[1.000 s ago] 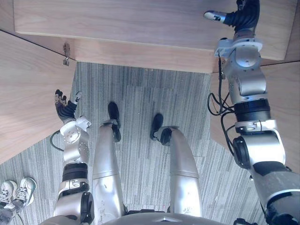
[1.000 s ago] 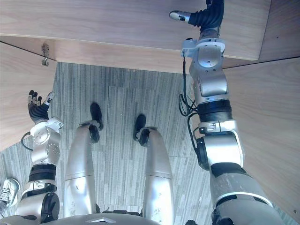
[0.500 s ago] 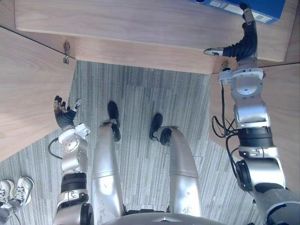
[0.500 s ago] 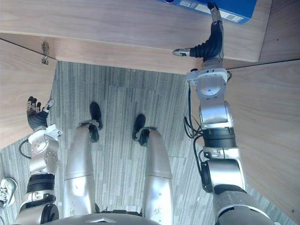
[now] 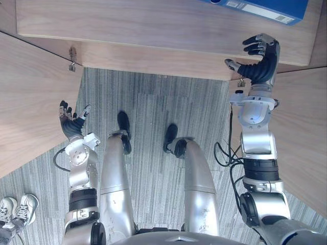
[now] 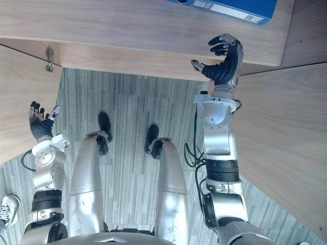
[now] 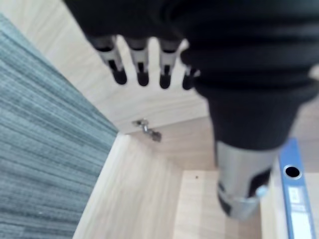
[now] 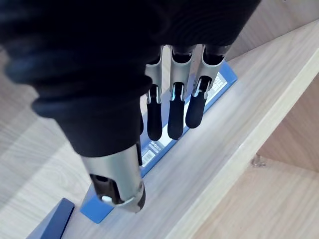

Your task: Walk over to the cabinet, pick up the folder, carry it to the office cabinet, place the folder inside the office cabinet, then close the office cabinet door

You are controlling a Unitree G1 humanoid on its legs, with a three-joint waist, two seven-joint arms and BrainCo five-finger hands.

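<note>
A blue folder (image 5: 265,7) lies flat on the wooden shelf (image 5: 127,25) of the cabinet, at the far right. My right hand (image 5: 260,64) hovers just in front of it, apart from it, fingers (image 8: 174,114) curled and holding nothing. In the right wrist view the folder (image 8: 219,82) shows past those fingers, on the shelf board. My left hand (image 5: 69,122) stands low on the left beside the open door panel (image 5: 25,102), its fingers (image 7: 142,64) straight and empty. The folder (image 7: 294,199) also shows far off in the left wrist view.
Open wooden door panels flank me, one on the left and one on the right (image 5: 306,127). A metal hinge (image 5: 72,58) sits at the shelf's left corner. Grey striped carpet (image 5: 153,102) lies below. A person's white shoes (image 5: 15,209) stand at the lower left.
The blue folder has come into view on the shelf. My right hand has drawn back from it towards me, and its fingers have curled. The left hand has barely moved.
</note>
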